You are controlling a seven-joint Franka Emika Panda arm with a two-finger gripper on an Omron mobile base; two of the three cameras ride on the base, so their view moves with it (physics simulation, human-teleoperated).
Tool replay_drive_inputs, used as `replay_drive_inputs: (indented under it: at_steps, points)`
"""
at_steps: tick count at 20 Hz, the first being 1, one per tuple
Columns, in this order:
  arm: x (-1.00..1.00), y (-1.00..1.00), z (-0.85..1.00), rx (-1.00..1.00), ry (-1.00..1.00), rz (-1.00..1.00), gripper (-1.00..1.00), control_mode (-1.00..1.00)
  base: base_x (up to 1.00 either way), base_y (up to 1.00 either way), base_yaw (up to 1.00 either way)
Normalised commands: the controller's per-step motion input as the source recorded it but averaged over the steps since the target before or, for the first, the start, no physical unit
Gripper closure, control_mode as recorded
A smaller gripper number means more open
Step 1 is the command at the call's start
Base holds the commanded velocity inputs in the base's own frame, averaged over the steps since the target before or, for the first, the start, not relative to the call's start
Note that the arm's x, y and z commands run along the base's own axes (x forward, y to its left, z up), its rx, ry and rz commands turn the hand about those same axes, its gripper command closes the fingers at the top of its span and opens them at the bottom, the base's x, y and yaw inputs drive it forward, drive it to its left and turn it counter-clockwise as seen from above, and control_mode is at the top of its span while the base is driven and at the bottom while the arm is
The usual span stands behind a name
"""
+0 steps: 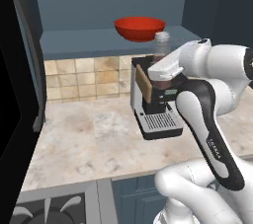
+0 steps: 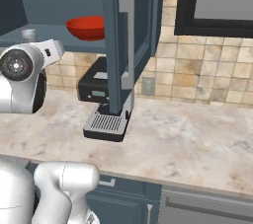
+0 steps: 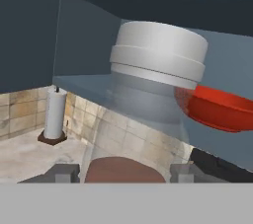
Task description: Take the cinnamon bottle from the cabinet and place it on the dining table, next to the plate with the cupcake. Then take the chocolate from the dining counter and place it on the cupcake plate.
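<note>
Cinnamon bottle [image 3: 148, 109] fills my hand camera: its pale grey cap sits high, the clear body runs down between the two dark tips of my pincer [image 3: 118, 172], and the reddish-brown contents show low between them. One tip stands on either side of the body, close against it, so I read the pincer as clamped on the bottle. In the left base view the capped top pokes up just above my white wrist, in front of the edge of the slate-blue cabinet [image 1: 74, 43] shelf board. I cannot tell whether the bottle's foot touches anything.

Just behind it on that shelf sits a wide red bowl [image 1: 140, 28]. Below the shelf a coffee machine [image 1: 155, 104] stands on the marble-patterned surface [image 1: 84, 139], against the tiled wall. Farther off, the hand camera shows a paper towel roll [image 3: 53, 117] upright on its dark base.
</note>
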Motion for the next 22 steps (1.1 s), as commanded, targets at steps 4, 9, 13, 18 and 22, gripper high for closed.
replay_drive_inputs:
  at_steps: [4,9,13,18,22]
  points:
    - [-0.39,-0.1,-0.36,0.08,-0.03,0.0,1.0,-1.0,0.0,0.0,0.0]
    - [-0.25,0.01,-0.25,0.0,-0.01,0.0,1.0,-1.0,0.0,0.0,0.0]
    - [-0.13,0.0,-0.05,0.0,0.05,0.0,1.0,-1.0,0.0,0.0,0.0]
    - [-0.01,0.0,0.0,0.0,0.0,0.0,1.0,1.0,-0.24,0.0,0.0]
    - [0.0,0.0,0.0,0.0,0.0,0.0,1.0,1.0,-1.0,-0.08,0.0]
